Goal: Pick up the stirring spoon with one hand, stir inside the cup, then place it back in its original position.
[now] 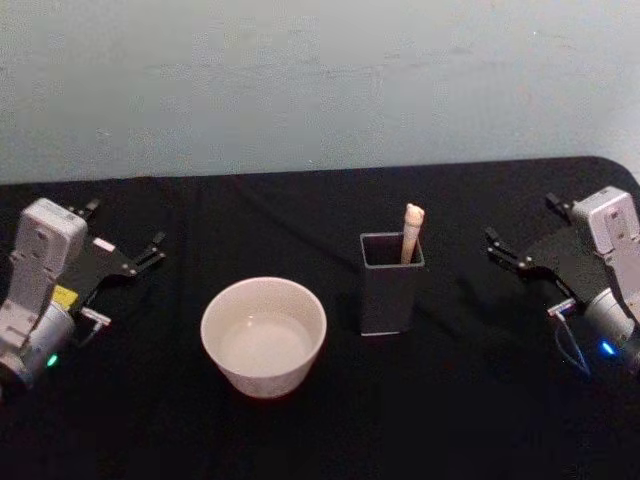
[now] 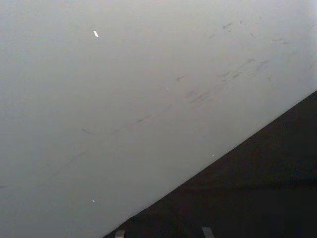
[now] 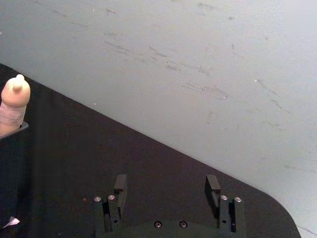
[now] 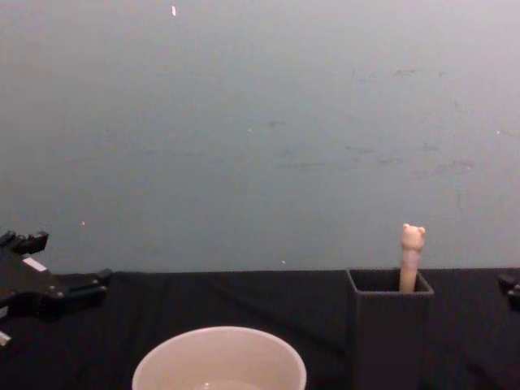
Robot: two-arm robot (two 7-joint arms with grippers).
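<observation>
1. nothing of the task is showing as done yet: the stirring spoon (image 1: 412, 232) is standing handle-up in the dark grey square holder (image 1: 388, 298), leaning against its far right corner, with only the cream handle and animal-head knob poking above the mouth.
2. the cup (image 1: 262, 378) is sitting on the black tabletop (image 1: 320, 440) just to the left of the holder, apart from it, with its mouth facing up and nothing in it that looks like a spoon.
3. the right gripper (image 1: 522, 220) is hovering at the right edge of the tabletop, well apart from the holder, with its fingers spread and holding nothing; in the right wrist view the knob of the spoon (image 3: 14, 106) is peeking in at the edge.
4. the left gripper (image 1: 122, 228) is waiting at the left edge, well apart from the cup, with its fingers also spread and empty.
5. by my judgement everything is left to do: gripping the handle, lifting it out, stirring in the cup, and returning it to the holder.
6. little is getting in the way; the holder's walls are hiding the lower part of the spoon, so the grip is likely needing to go on the exposed handle, and the lift is looking like it needs to be straight up.
</observation>
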